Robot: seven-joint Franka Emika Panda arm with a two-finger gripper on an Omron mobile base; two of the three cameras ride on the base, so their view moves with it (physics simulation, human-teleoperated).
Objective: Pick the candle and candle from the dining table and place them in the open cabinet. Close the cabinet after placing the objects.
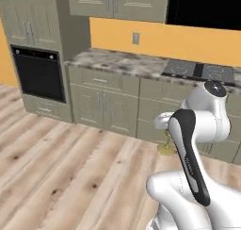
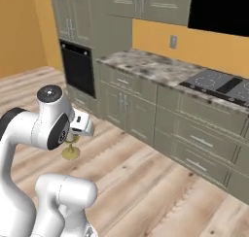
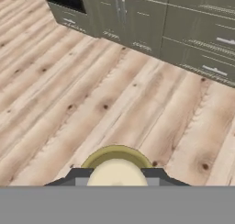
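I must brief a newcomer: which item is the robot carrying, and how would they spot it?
Find the white arm above the wooden floor. At its gripper sits the candle: cream, on a brass-gold stemmed holder with a round foot.

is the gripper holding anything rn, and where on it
Yes: the gripper holds the cream candle on its brass-gold holder. In the hand view the fingers sit on either side of the candle's top, above the holder's base, over the wood floor.

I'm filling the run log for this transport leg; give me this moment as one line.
phase: carrying | gripper: shut on cream candle | holder base: above wood floor | ahead: counter with cooktop, oven
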